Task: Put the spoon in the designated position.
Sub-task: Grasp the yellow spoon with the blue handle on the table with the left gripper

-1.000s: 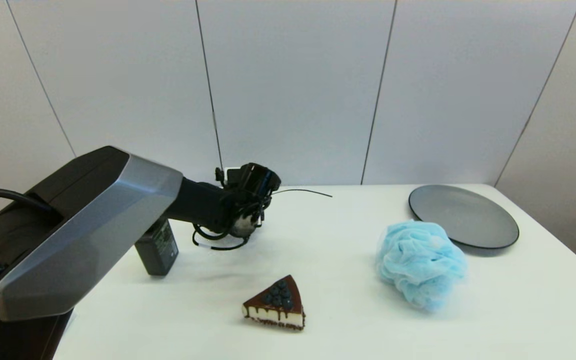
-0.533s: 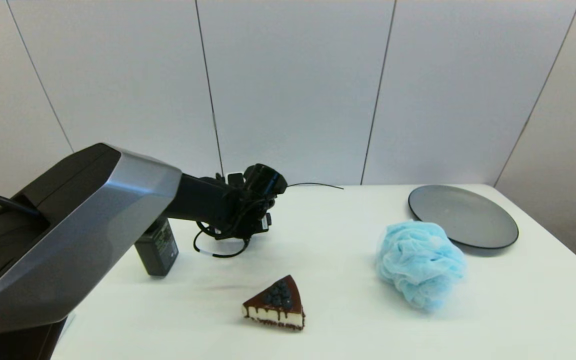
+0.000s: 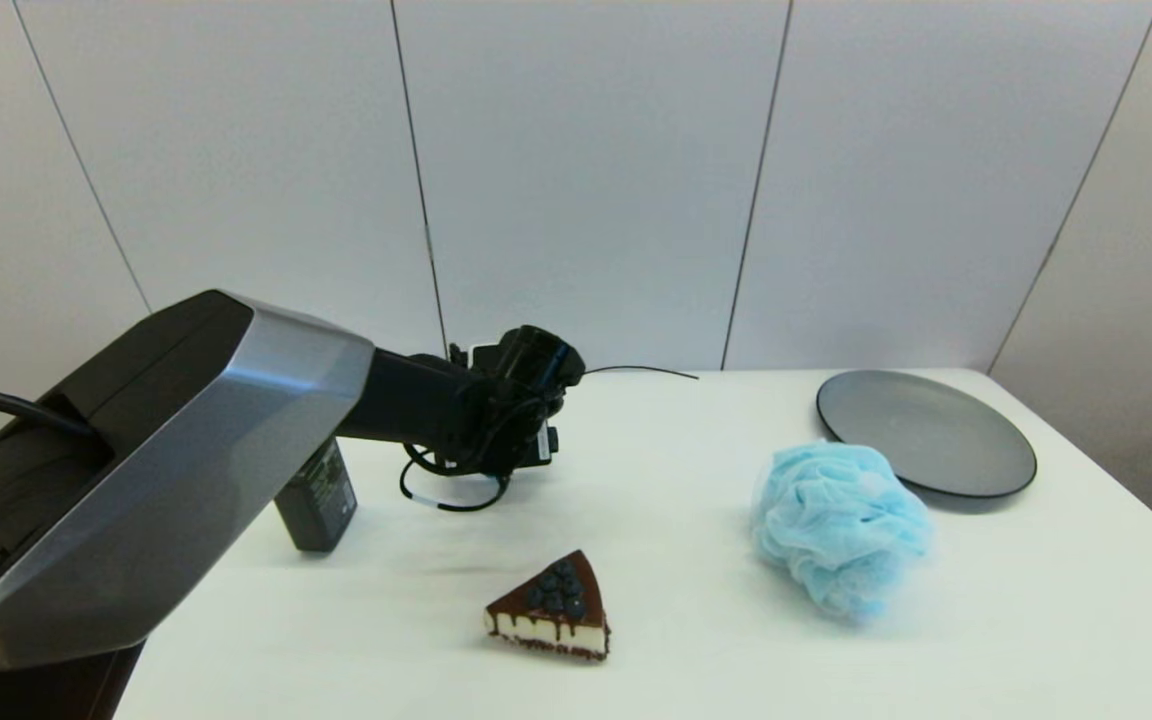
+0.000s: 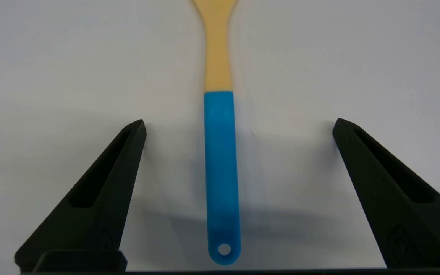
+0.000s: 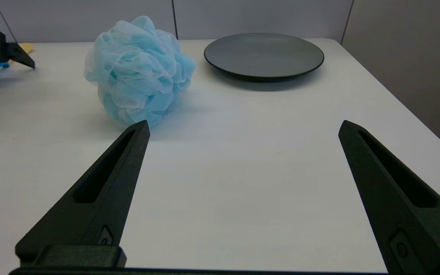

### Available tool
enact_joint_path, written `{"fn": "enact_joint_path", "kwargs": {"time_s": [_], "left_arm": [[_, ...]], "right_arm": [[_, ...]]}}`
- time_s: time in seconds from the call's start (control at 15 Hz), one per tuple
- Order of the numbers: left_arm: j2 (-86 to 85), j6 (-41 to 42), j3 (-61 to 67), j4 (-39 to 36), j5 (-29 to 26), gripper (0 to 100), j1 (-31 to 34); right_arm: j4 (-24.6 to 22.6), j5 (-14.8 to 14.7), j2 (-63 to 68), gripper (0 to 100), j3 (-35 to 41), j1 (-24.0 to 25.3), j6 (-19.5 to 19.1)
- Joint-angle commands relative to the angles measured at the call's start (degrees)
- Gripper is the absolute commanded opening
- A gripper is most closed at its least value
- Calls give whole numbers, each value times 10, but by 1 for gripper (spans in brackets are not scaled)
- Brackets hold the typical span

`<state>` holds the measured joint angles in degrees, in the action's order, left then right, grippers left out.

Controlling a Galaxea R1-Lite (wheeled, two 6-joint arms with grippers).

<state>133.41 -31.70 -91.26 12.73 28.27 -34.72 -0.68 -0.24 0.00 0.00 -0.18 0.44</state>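
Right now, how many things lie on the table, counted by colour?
Blue: 1, the bath puff.
Blue and yellow: 1, the spoon, between the open fingers of the left gripper.
Dark grey: 1, the plate.
Black: 1, the box.
Brown and white: 1, the cake slice.
Total: 5.

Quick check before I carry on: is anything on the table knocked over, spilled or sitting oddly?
Nothing stands out. The spoon lies flat on the table between the open left gripper's fingers, untouched. The cake slice, sponge, plate and box look undisturbed. The right gripper is open over bare table.
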Motion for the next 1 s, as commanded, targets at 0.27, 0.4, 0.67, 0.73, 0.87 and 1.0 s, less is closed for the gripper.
{"fn": "enact_joint_path", "kwargs": {"time_s": [0.27, 0.4, 0.67, 0.73, 0.87, 1.0], "left_arm": [[14, 19, -2, -27, 0, 100, 19], [14, 19, -1, -26, -2, 100, 19], [15, 19, -1, -26, -16, 100, 20], [15, 21, -3, -27, -20, 100, 25], [14, 30, -4, -27, -21, 100, 26], [13, 36, -8, -27, -22, 100, 28]], "right_arm": [[0, 0, 0, 100, 1, 0, 1], [0, 0, 0, 100, 1, 0, 1], [0, 0, 0, 100, 1, 0, 1], [0, 0, 0, 100, 1, 0, 1], [0, 0, 0, 100, 1, 0, -1], [0, 0, 0, 100, 1, 0, 1]]}}
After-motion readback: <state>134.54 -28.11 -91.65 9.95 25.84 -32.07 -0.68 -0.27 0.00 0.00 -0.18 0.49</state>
